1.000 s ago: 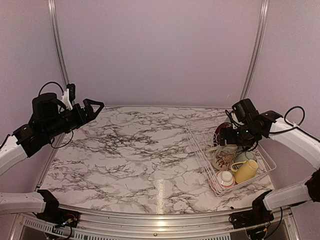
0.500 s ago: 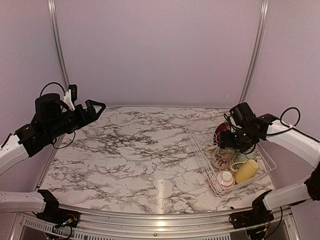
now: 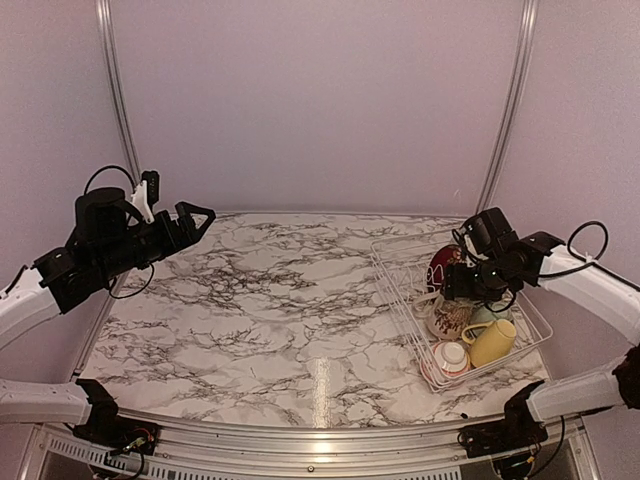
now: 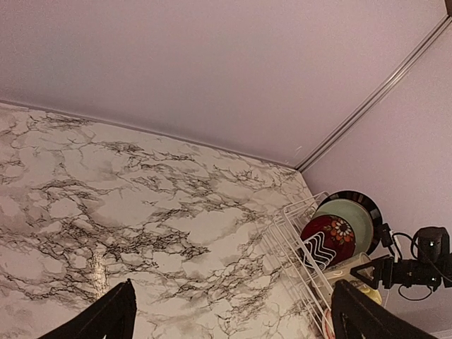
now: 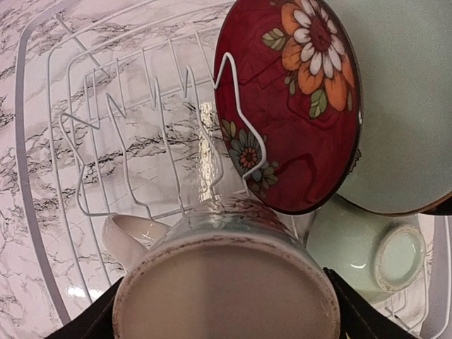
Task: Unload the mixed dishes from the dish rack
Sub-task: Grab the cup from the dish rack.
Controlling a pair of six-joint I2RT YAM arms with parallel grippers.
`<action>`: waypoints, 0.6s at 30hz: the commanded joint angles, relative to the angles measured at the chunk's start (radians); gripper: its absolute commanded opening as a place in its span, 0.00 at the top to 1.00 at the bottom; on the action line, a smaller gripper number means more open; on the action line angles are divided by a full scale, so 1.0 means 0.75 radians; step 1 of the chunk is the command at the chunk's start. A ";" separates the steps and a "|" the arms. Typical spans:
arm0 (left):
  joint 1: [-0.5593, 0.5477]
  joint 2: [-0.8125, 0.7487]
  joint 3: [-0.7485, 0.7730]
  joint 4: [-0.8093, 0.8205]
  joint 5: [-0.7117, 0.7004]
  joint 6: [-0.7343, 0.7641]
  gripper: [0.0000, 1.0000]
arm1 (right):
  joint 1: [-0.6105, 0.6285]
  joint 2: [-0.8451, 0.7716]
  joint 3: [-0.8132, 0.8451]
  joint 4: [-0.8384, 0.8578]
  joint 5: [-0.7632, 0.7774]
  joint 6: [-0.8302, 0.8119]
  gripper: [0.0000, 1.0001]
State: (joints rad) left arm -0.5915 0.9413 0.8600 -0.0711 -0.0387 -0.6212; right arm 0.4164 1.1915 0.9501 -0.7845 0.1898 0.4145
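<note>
The dish rack (image 3: 392, 298) sits on the right side of the marble tabletop (image 3: 270, 290), with all the dishes inside it. The right claw (image 5: 223, 279) is down in the rack, spread wide, one finger on each side of the cream printed mug (image 5: 226, 304). Just behind the mug the red patterned plate (image 5: 282, 106) stands on edge against the pale green plate (image 5: 402, 92), with the pale green bowl (image 5: 374, 251) beside them. The yellow mug (image 3: 492, 342) and red-rimmed white bowl (image 3: 450, 358) lie at the near end. The left claw (image 3: 195, 215) hangs wide open and empty over the far left.
</note>
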 commanded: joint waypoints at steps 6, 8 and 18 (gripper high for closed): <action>-0.019 0.031 0.003 0.028 -0.005 0.002 0.01 | -0.005 -0.164 0.147 0.049 0.096 -0.063 0.79; -0.023 0.034 0.003 0.032 -0.008 -0.002 0.01 | -0.005 -0.175 0.167 0.057 0.116 -0.080 0.82; -0.051 0.067 -0.001 0.052 0.004 -0.023 0.01 | -0.020 -0.197 0.292 0.175 0.040 -0.106 1.00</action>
State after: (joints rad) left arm -0.6205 0.9783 0.8600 -0.0631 -0.0387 -0.6262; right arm 0.4145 1.0798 1.0695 -0.7986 0.2253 0.3538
